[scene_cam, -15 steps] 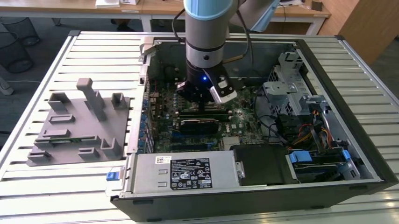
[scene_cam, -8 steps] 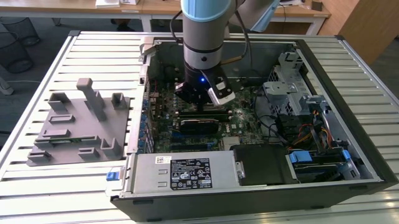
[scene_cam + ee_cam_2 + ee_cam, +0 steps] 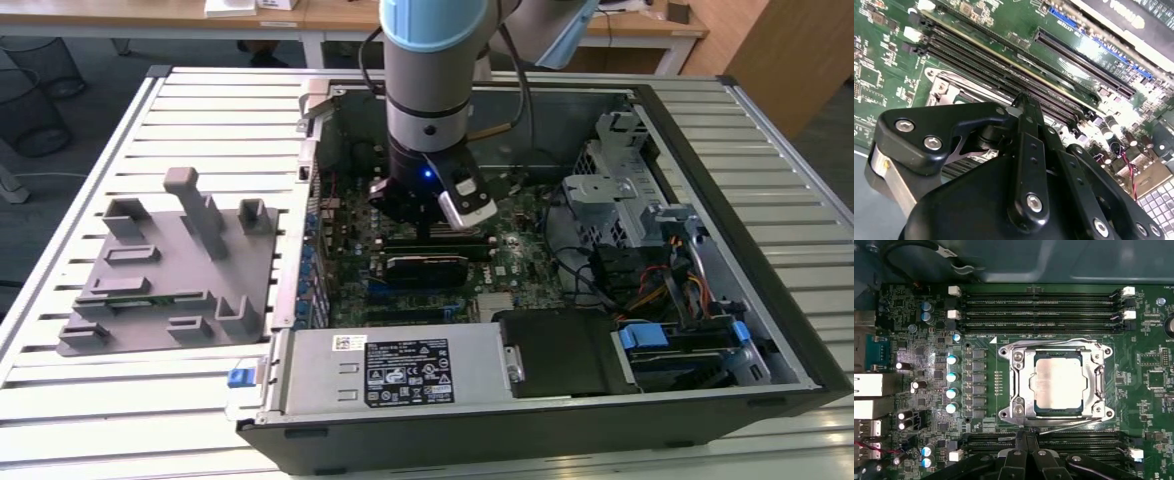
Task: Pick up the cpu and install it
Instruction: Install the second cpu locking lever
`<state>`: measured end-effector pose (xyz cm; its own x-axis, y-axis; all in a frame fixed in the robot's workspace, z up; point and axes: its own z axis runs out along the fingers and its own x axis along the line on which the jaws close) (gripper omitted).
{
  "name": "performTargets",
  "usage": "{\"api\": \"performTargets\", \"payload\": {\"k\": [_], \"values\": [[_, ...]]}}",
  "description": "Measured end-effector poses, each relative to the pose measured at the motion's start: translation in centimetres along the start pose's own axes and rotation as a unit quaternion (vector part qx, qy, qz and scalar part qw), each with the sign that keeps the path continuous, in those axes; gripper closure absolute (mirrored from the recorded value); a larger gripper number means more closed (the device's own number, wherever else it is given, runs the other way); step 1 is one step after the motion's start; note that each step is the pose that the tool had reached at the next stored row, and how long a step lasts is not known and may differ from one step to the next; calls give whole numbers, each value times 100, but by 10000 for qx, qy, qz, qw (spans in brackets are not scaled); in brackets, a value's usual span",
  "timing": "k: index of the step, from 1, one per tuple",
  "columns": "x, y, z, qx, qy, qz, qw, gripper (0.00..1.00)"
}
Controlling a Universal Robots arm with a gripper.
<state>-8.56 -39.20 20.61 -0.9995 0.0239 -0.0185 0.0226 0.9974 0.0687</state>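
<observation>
A: First wrist view: the gripper [image 3: 1026,460] is seen at the frame's edge as black linkages drawn close together, with nothing visible between them. Can its state be called?

B: It is judged narrow and empty. In the second wrist view the gripper [image 3: 1024,107] shows the same black links folded to a point, and no chip is seen in it. In the exterior view the gripper [image 3: 434,232] is held low inside the open computer case [image 3: 747,130], over the motherboard [image 3: 527,265].

A: And where is the cpu found?

B: The cpu [image 3: 1058,381] is seen in the first wrist view lying flat inside the socket frame [image 3: 1019,385], its silvery plate facing up, just beside the gripper and apart from it. It is bordered by memory slots [image 3: 1039,302] on one side and more slots near the gripper on the other.

A: How far along is the work judged to be?

B: Picking up and placing look done, since the chip is seated within the frame. Whether the metal lever is latched cannot be told from these pictures, so locking may be what is left.

A: Which way is the chip pointed?

B: It is nearly square, so no real long axis is made out; its edges are lined up with the socket frame and run parallel to the memory slots. The grey fixture [image 3: 174,270] on the table [image 3: 80,400] outside the case is well apart from the arm
</observation>
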Motion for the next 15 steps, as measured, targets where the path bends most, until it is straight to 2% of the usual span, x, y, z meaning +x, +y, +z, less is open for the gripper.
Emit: {"api": "performTargets", "payload": {"k": [3, 10, 15], "values": [[37, -2, 12, -41, 1, 1, 10000, 89], [106, -5, 40, -85, 2, 2, 10000, 89], [119, -6, 48, -121, 3, 2, 9999, 89]]}}
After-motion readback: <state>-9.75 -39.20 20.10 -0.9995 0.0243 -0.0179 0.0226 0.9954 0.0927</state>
